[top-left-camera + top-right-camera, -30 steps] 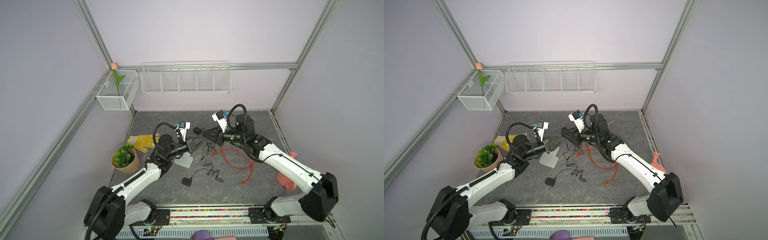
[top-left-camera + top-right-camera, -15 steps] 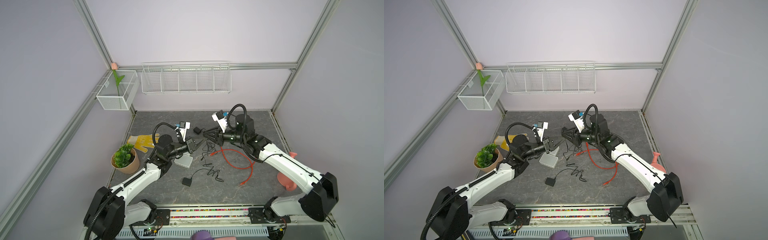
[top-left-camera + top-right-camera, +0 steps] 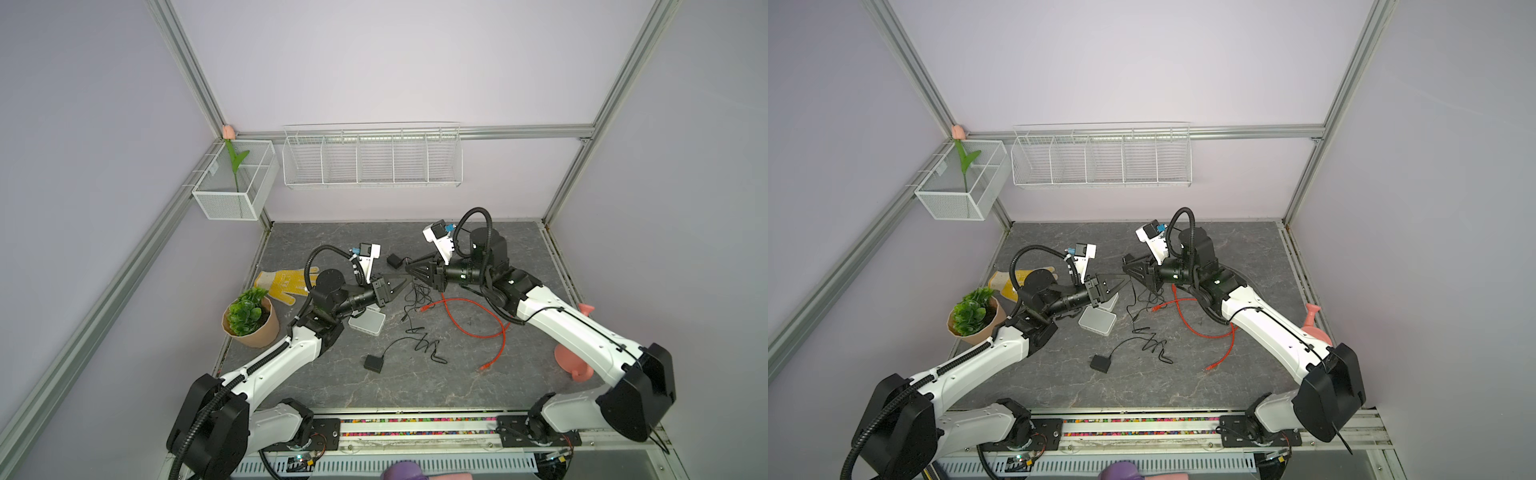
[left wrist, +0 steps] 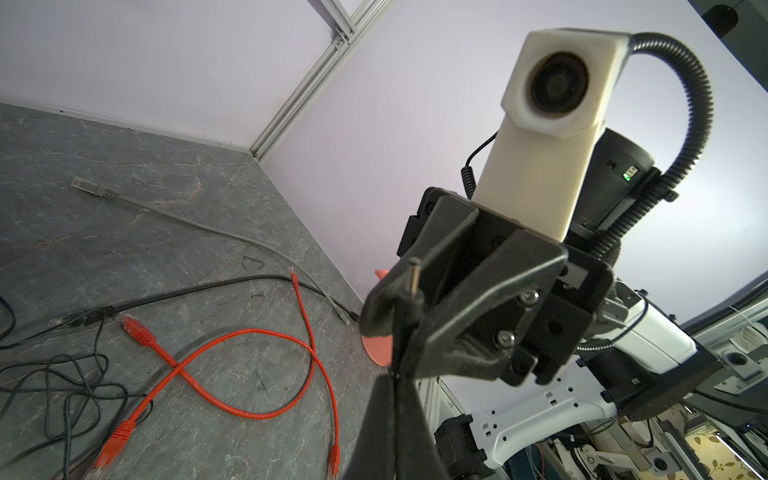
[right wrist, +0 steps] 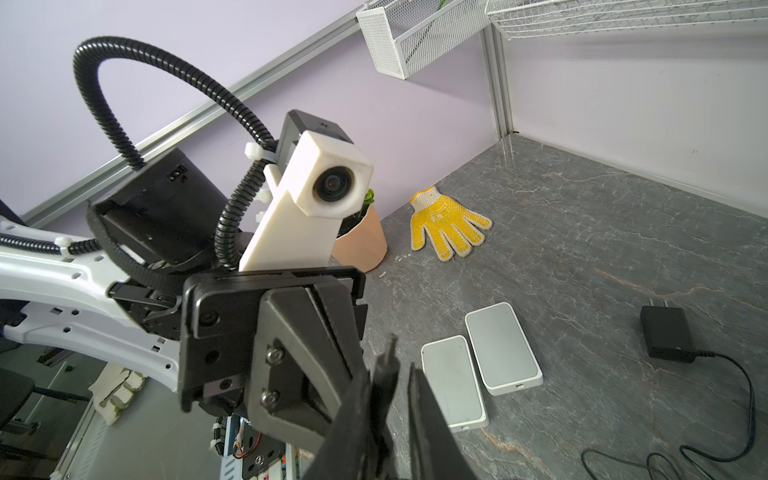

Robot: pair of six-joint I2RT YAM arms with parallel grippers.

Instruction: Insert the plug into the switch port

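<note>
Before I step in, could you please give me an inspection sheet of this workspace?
Surface: grey marbled table, flat.
Job's things: two white switches side by side, no cable seen attached; barrel plug held off the table.
Clutter: yellow glove, potted plant, pink object, partly hidden.
Grippers: left gripper shut on the plug's lead; right gripper brackets the plug, grip unclear.
Cables: two red Ethernet cables, grey Ethernet cable, black adapter with tangled thin lead, second black adapter.
Surroundings: wire rack and mesh basket holding a tulip, on the walls.
</note>
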